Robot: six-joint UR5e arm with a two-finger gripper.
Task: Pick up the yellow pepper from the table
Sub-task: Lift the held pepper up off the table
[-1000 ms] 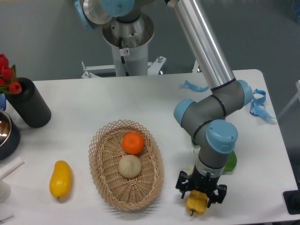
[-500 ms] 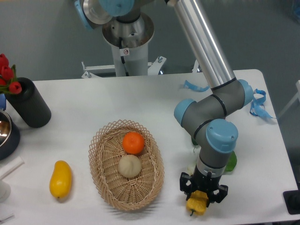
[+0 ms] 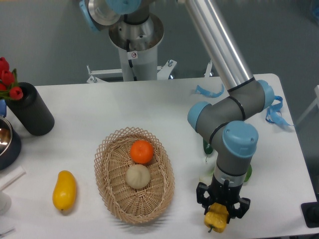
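Observation:
The yellow pepper [image 3: 216, 220] is a small yellow-orange lobed fruit with a short stem pointing down. It is held up near the front edge of the white table [image 3: 89, 109], right of the basket. My gripper [image 3: 222, 210] comes down on it from above and is shut on it, its black fingers [image 3: 201, 197] pressed to either side. The top of the pepper is hidden under the gripper. The pepper no longer touches the table.
A wicker basket [image 3: 112, 191] holds an orange [image 3: 141, 152] and a pale round fruit [image 3: 137, 176]. A smooth yellow oval fruit [image 3: 65, 189] lies front left. A black cylinder [image 3: 31, 110] with red tulips and a dark bowl [image 3: 6, 143] stand at left. A green item [image 3: 246, 174] lies behind the arm.
The fingers have closed in on the yellow pepper. Gripper and pepper have shifted a little to the right and toward the front edge.

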